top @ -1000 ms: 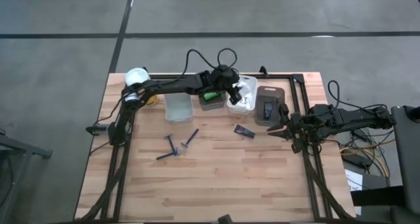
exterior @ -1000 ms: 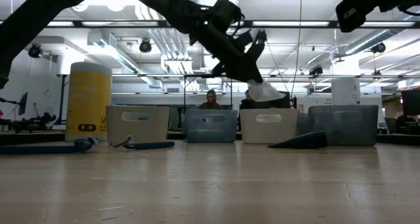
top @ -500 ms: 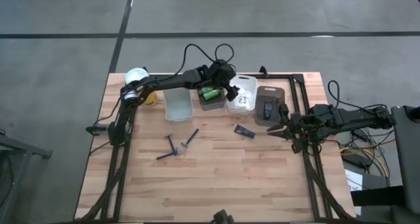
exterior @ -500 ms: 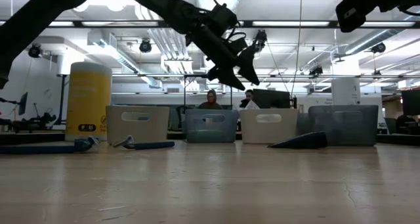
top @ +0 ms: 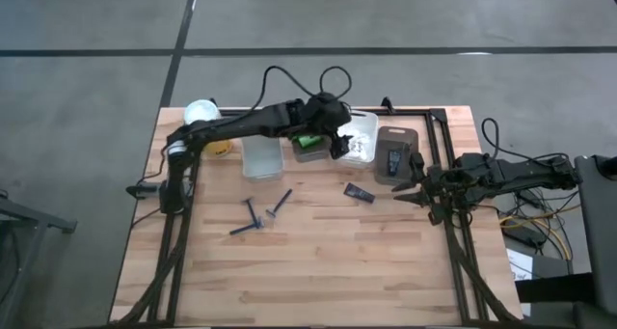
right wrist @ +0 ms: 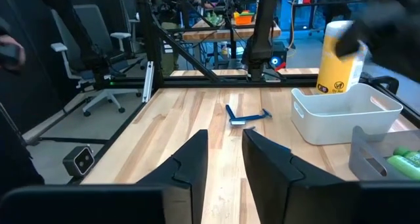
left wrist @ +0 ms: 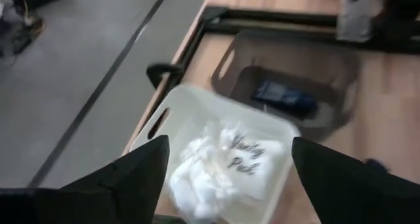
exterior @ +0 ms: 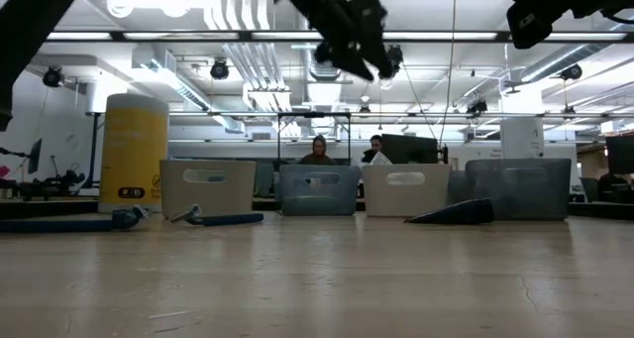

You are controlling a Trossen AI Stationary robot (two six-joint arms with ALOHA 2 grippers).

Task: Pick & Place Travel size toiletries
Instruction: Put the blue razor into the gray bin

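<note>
Left claw (top: 339,144) hangs open and empty above the white bin (top: 366,128); packets (left wrist: 216,168) lie inside. Risk: descending, it could clip the rim. Right claw (top: 413,186), nearly closed, waits beside the sachet (top: 360,192).

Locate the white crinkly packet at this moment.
The white crinkly packet lies inside the white bin, third in the row at the table's far edge in the high view, between the green-tube bin and the dark grey bin.
</note>
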